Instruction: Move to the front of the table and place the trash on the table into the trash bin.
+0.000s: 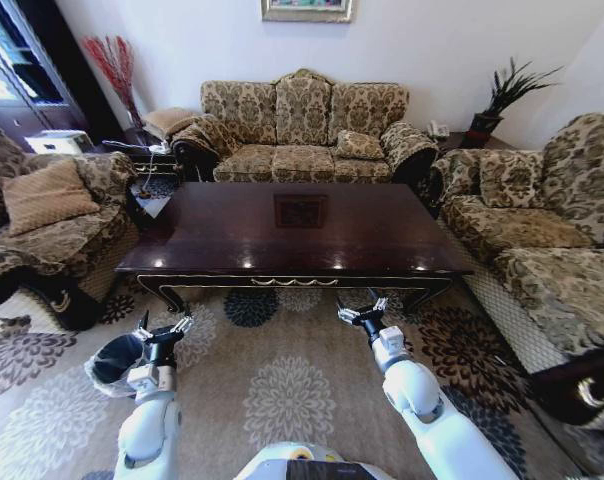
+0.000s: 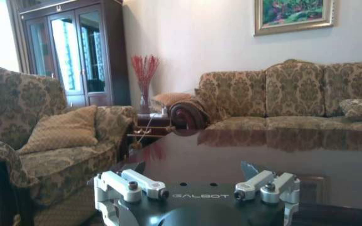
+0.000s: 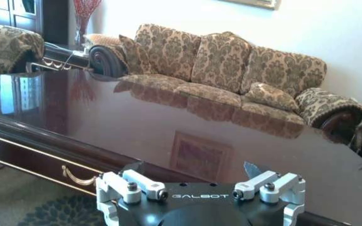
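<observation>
The table (image 1: pixel 232 235) of dark glossy reddish-brown wood stands straight ahead, its carved apron facing me, and its top mirrors the room. The trash is out of view. On the carpet at my lower left stands the trash bin (image 1: pixel 117 362), dark inside with a whitish bag over its rim. My left gripper (image 1: pixel 162 328) hangs open just right of the bin, short of the table's front edge. My right gripper (image 1: pixel 362 308) is open and empty below the apron. The left wrist view has the left gripper (image 2: pixel 197 178) level with the tabletop (image 2: pixel 263 160); the right gripper (image 3: pixel 200 178) faces the tabletop (image 3: pixel 137 117).
A patterned three-seat sofa (image 1: pixel 302 125) stands behind the table, an armchair (image 1: pixel 52 215) on the left, another sofa (image 1: pixel 542 240) on the right. A small side table (image 1: pixel 147 165) sits at the back left. Floral carpet (image 1: pixel 282 390) lies between me and the table.
</observation>
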Tool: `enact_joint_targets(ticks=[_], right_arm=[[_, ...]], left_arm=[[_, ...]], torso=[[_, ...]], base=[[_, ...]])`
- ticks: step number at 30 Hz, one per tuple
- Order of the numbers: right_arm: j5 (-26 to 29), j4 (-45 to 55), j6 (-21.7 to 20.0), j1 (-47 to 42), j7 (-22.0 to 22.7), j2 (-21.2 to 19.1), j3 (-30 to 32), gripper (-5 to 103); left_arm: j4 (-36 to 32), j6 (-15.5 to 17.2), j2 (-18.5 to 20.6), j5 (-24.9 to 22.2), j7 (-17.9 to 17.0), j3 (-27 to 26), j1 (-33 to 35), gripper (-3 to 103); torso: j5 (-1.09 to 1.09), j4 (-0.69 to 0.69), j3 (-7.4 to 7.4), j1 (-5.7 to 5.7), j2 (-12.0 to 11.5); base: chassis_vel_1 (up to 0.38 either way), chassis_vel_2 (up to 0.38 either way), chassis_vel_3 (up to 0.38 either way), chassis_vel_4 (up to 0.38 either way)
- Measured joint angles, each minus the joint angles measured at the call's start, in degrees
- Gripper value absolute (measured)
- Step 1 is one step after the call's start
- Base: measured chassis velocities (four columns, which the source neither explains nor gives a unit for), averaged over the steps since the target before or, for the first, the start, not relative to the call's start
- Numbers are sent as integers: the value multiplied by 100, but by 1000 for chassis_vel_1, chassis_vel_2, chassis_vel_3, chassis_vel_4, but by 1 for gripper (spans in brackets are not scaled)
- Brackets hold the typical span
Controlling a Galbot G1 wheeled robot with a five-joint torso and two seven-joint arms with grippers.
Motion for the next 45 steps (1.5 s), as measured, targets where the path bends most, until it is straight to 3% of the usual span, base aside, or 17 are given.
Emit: enact_joint_targets(ticks=[38,45], right_arm=[[2,-1,-1,-11,-4,7,14,100],[-306,373,377,-687,-151,492,704,100]], left_arm=[[-26,29,1,-17,4,15,12,100],[-946,569,129,-344,363,316,336,100]], torso=[[-2,1,0,-1,0],[-1,-1,0,-1,0]], base=[[0,0,0,0],[0,0,0,0]])
